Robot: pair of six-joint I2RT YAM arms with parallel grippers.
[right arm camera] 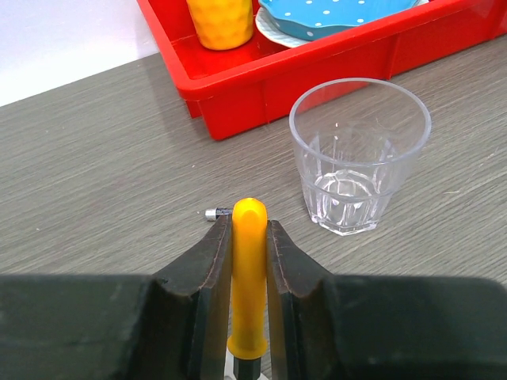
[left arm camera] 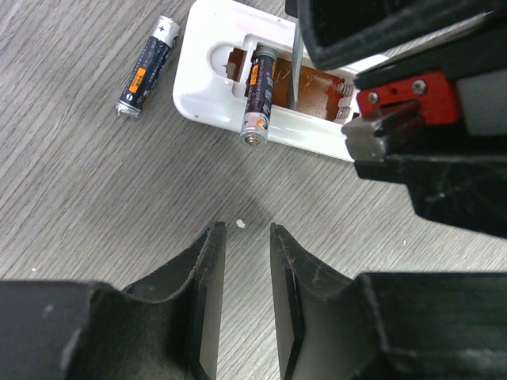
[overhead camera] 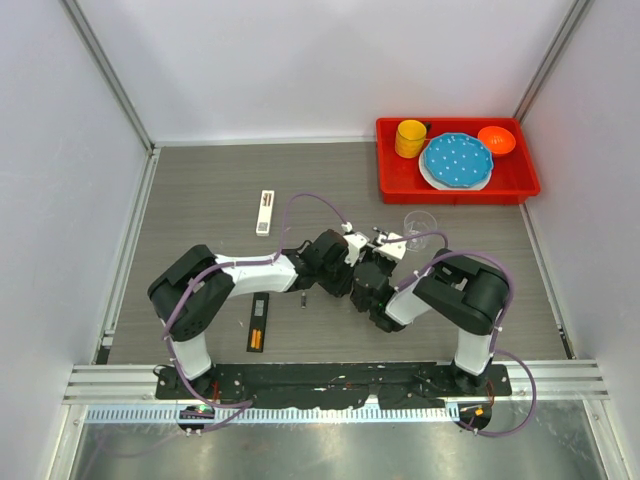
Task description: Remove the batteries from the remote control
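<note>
In the left wrist view a white remote control (left arm camera: pixel 214 75) lies with its battery bay open. One dark battery (left arm camera: pixel 256 95) is tipped up out of the bay, its end over the remote's edge. A second battery (left arm camera: pixel 146 67) lies loose on the table to the left. My left gripper (left arm camera: pixel 243 228) hovers open just short of the remote, with nothing between its fingers. My right gripper (right arm camera: pixel 247 219) is shut on an orange-handled screwdriver (right arm camera: pixel 248 261), whose blade (left arm camera: pixel 295 67) reaches into the bay. A battery's silvery end (right arm camera: pixel 212 213) peeks out beside the right gripper's finger.
A clear glass (right arm camera: pixel 360 154) stands just right of the remote. A red tray (overhead camera: pixel 400 185) at the back right holds a yellow cup, a blue plate and an orange bowl. Another white remote (overhead camera: pixel 264 212) and a black remote (overhead camera: pixel 258 325) lie to the left.
</note>
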